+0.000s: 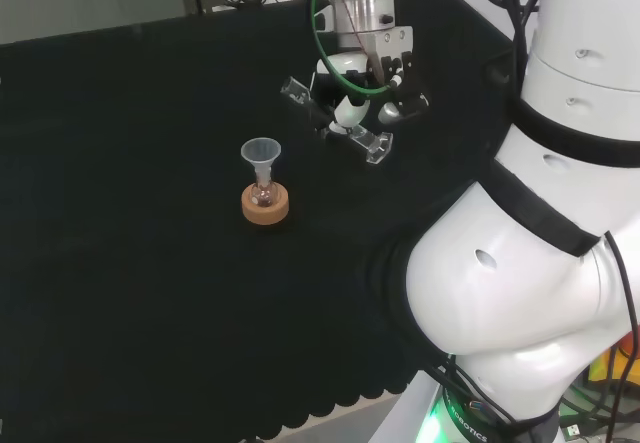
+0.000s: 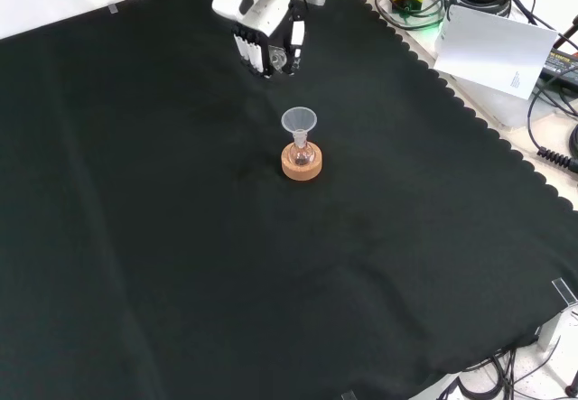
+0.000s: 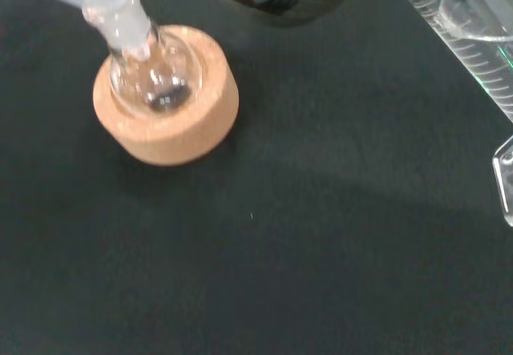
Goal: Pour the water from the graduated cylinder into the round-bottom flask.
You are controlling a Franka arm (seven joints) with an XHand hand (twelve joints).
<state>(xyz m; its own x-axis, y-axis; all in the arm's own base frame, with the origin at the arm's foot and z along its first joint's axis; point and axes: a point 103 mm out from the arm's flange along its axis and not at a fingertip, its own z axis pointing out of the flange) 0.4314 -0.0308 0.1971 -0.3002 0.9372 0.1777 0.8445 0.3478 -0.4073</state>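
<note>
A small clear round-bottom flask (image 1: 264, 193) (image 2: 302, 154) (image 3: 152, 78) stands upright in a cork ring stand (image 1: 266, 208) (image 2: 302, 167) (image 3: 172, 135). A clear funnel (image 1: 261, 152) (image 2: 298, 119) sits in its neck. The hand (image 1: 352, 103) (image 2: 267, 41) hovers above the cloth, to the right of and beyond the flask in the head view. Its fingers are curled round a clear graduated cylinder (image 1: 368, 144) (image 3: 469, 38), which lies steeply tilted, almost level. The cylinder's ends stick out on both sides of the hand. Whether it holds water I cannot tell.
The arm's white links (image 1: 540, 243) stand at the right of the head view. The black cloth's scalloped edge (image 2: 452, 102) runs along the right of the front view, with cables and a white sheet (image 2: 495, 50) beyond it.
</note>
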